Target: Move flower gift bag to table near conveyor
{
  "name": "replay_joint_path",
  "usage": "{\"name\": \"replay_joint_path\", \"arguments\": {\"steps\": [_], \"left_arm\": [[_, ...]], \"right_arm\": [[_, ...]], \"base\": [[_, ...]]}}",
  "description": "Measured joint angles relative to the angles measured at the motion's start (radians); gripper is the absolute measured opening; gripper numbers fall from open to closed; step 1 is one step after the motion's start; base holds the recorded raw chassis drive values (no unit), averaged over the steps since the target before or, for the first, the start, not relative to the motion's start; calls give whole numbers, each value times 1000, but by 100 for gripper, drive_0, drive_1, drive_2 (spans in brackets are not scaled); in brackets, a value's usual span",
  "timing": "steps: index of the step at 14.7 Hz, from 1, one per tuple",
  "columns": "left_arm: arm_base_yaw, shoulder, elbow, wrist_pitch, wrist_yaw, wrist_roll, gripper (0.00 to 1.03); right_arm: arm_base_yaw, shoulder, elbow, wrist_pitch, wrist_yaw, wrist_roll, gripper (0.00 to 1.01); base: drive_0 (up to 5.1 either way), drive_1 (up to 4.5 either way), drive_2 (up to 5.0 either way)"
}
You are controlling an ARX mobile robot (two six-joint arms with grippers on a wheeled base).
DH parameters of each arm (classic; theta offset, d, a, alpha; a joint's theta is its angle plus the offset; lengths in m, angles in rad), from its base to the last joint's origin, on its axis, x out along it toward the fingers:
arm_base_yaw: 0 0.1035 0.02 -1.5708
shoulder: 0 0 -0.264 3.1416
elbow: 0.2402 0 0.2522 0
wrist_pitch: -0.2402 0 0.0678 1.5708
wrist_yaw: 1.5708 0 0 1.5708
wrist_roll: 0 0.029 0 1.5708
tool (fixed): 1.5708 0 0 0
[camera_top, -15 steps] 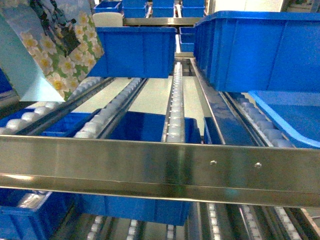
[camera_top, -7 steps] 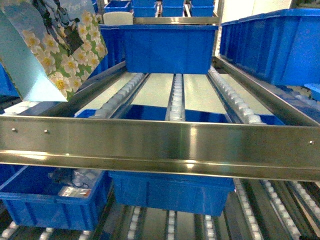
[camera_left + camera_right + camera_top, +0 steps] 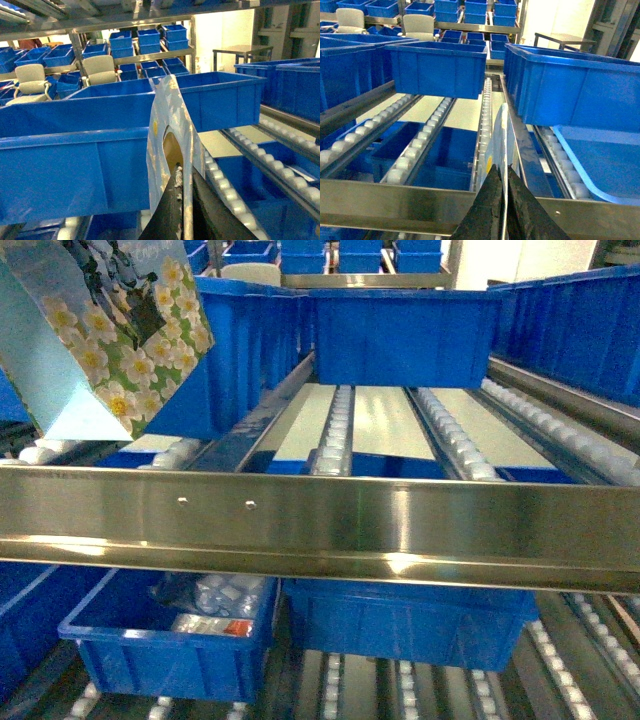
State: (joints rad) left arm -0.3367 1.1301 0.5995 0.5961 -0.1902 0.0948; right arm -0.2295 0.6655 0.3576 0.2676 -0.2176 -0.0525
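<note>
Glossy floral paper gift bag [image 3: 110, 340] (tilted) above steel-railed conveyor [image 3: 320, 525].

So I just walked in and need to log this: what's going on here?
The robot is holding the flower gift bag aloft over the conveyor rollers, among blue bins. The left gripper is shut on the bag's edge; the right gripper pinches what looks like its other edge. The bag is not set down yet.
</note>
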Motion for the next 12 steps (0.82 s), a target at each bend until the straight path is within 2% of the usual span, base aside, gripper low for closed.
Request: {"name": "replay_joint_path", "arguments": {"steps": [3, 6, 12], "left_arm": [[0, 0, 0, 0, 0, 0, 2], [0, 1, 0, 0, 0, 0, 2], [0, 3, 0, 1, 0, 0, 2]], "right_arm": [[0, 0, 0, -4, 0, 0, 3], [0, 5, 0, -3, 0, 0, 3], [0, 5, 0, -5, 0, 0, 3]], "base": [[-408, 450, -15], [-485, 254, 254], [-442, 110, 409]]}}
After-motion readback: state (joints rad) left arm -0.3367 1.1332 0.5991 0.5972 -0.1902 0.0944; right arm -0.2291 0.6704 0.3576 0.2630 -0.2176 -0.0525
